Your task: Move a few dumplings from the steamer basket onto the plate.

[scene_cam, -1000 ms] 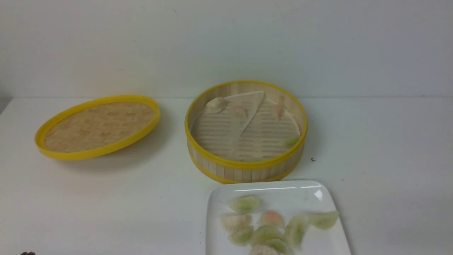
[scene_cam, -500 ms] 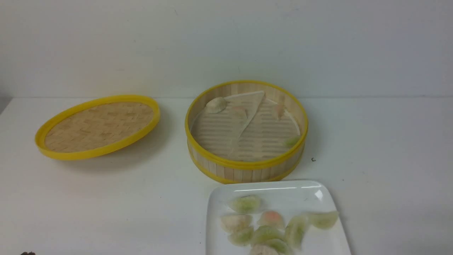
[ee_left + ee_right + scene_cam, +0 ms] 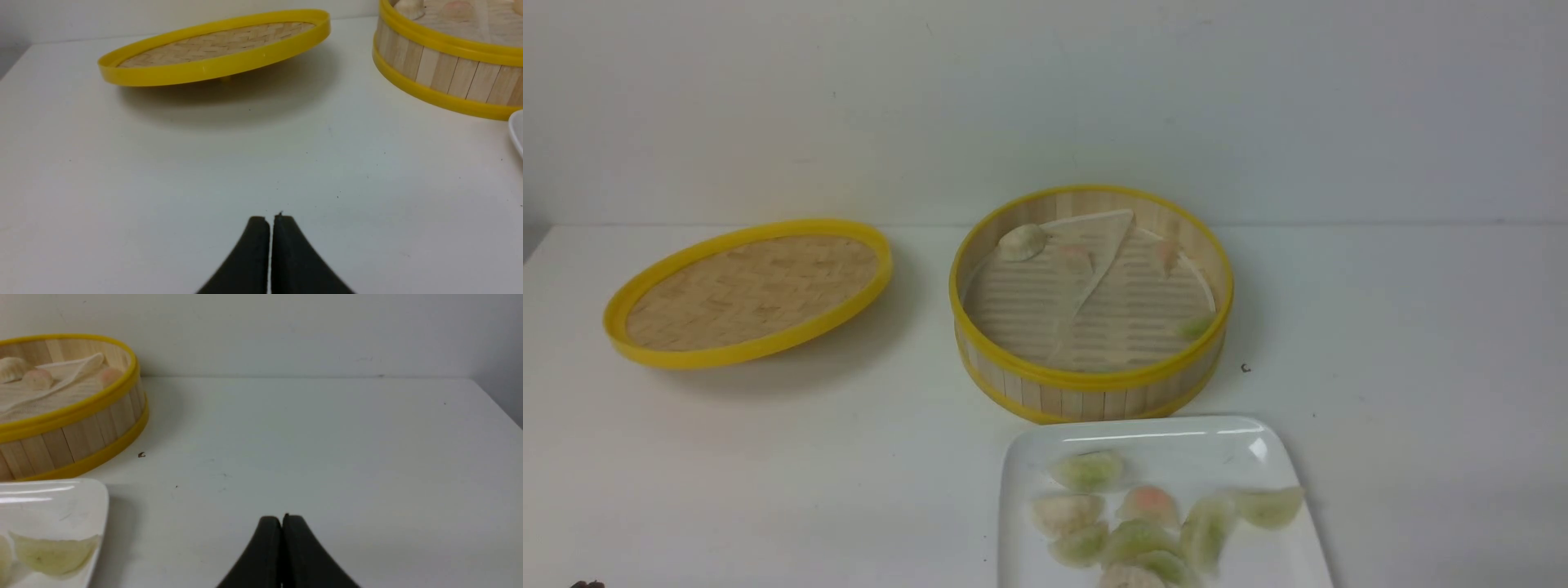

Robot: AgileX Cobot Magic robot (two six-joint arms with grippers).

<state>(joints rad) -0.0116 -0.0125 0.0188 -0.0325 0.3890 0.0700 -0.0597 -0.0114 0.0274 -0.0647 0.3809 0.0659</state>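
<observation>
Evidently, stage: the transfer looked complete or nearly so, with both arms drawn back to the near edge of the table and neither engaged.
Plate [image 3: 1029, 457]: it sat at the near edge, right of centre, just in front of the steamer basket [image 3: 1086, 392]; whether their rims touched could not be told.
Dumplings on plate [image 3: 1131, 523]: a loose cluster of green, pink and cream pieces was present, some overlapping, and one [image 3: 1267, 506] lay against the right rim.
Dumplings in basket: a pale one [image 3: 1023, 242] rested by the far-left wall, a green one [image 3: 1194, 327] by the near-right wall, and two pinkish ones lay near the folded paper liner [image 3: 1094, 253].
Lid [image 3: 747, 290]: it stood tilted, well apart from the basket, towards the left edge.
Left gripper [image 3: 270, 220]: its fingers were pressed together, empty, above bare table.
Right gripper [image 3: 282, 520]: its fingers were likewise together, holding nothing, to the right of the plate.
Next move, as judged: none may be needed. A further pick would require the fingers parted first, then a descent inside the basket wall onto the green dumpling, nearest the plate.
</observation>
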